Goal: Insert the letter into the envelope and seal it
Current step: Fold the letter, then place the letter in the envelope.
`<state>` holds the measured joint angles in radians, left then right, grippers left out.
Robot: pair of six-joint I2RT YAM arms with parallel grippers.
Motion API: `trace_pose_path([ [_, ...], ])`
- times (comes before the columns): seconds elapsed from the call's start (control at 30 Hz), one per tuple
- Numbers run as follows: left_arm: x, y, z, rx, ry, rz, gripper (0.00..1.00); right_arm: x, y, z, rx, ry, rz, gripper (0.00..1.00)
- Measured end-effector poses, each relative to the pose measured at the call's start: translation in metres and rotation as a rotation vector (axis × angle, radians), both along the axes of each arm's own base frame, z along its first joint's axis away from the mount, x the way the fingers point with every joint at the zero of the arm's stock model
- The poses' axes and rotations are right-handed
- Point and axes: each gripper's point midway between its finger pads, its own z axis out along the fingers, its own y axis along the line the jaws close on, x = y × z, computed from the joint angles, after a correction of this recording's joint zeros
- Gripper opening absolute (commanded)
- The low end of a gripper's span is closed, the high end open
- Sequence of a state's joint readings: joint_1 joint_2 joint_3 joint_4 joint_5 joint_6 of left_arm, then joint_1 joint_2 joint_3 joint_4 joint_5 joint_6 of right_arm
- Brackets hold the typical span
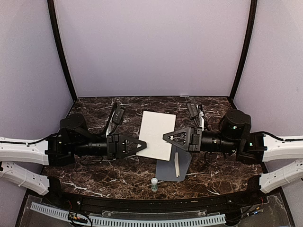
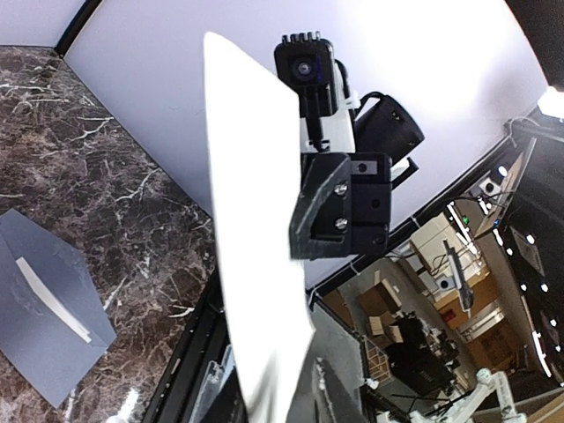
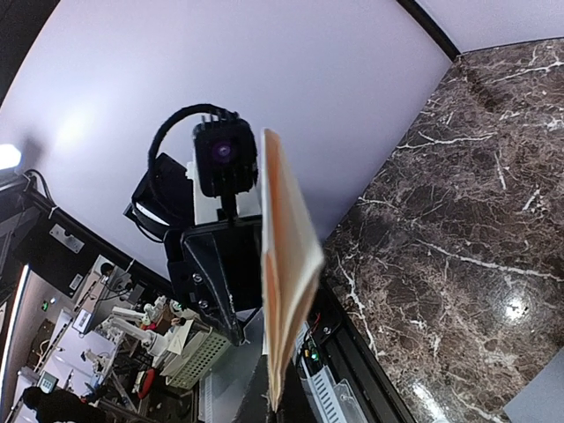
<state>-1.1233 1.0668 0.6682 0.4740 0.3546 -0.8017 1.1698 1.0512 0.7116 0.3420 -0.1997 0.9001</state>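
Above the table [image 1: 94, 175], right pincer [image 1: 165, 136] clamps the letter [image 1: 156, 135]; cannot tell whether left pincer [image 1: 144, 145] grips.

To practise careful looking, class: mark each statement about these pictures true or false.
1. The letter is up off the table, between the left gripper and the right gripper. True.
2. The letter is inside the envelope. False: the envelope lies on the table, and the letter is outside it.
3. The envelope's flap is sealed. False: it is open, with its white strip showing.
4. The right gripper is shut. True.
5. A small tube stands near the envelope. True.
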Motion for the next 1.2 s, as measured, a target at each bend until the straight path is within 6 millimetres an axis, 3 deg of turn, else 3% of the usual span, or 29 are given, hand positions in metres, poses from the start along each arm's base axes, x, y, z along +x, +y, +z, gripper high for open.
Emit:
trace_pose_path([
  [0.03,0.001,-0.001,-0.003,0.008,0.005,0.0,0.43,0.001,-0.002,0.0,0.001,0.0,-0.01,0.0],
  [0.13,0.004,-0.005,-0.015,0.039,0.033,0.009,0.59,0.007,-0.012,0.0,-0.004,0.0,-0.056,0.0],
  [0.33,0.016,-0.01,-0.039,0.106,0.088,0.066,0.68,0.029,-0.039,-0.01,-0.057,0.02,-0.171,0.0],
  [0.47,0.026,-0.015,-0.065,0.17,0.139,0.103,0.68,0.052,-0.062,-0.042,-0.145,0.062,-0.258,0.0],
  [0.6,0.04,-0.018,-0.102,0.257,0.219,0.142,0.65,0.071,-0.086,-0.09,-0.256,0.133,-0.315,0.0],
  [0.77,0.059,-0.013,-0.139,0.335,0.299,0.196,0.59,0.079,-0.102,-0.133,-0.353,0.205,-0.32,0.0],
  [1.1,0.068,-0.015,-0.211,0.495,0.395,0.213,0.54,0.09,-0.111,-0.172,-0.447,0.274,-0.303,0.0],
  [1.2,0.069,-0.019,-0.223,0.525,0.414,0.203,0.53,0.094,-0.114,-0.179,-0.463,0.285,-0.315,0.0],
])
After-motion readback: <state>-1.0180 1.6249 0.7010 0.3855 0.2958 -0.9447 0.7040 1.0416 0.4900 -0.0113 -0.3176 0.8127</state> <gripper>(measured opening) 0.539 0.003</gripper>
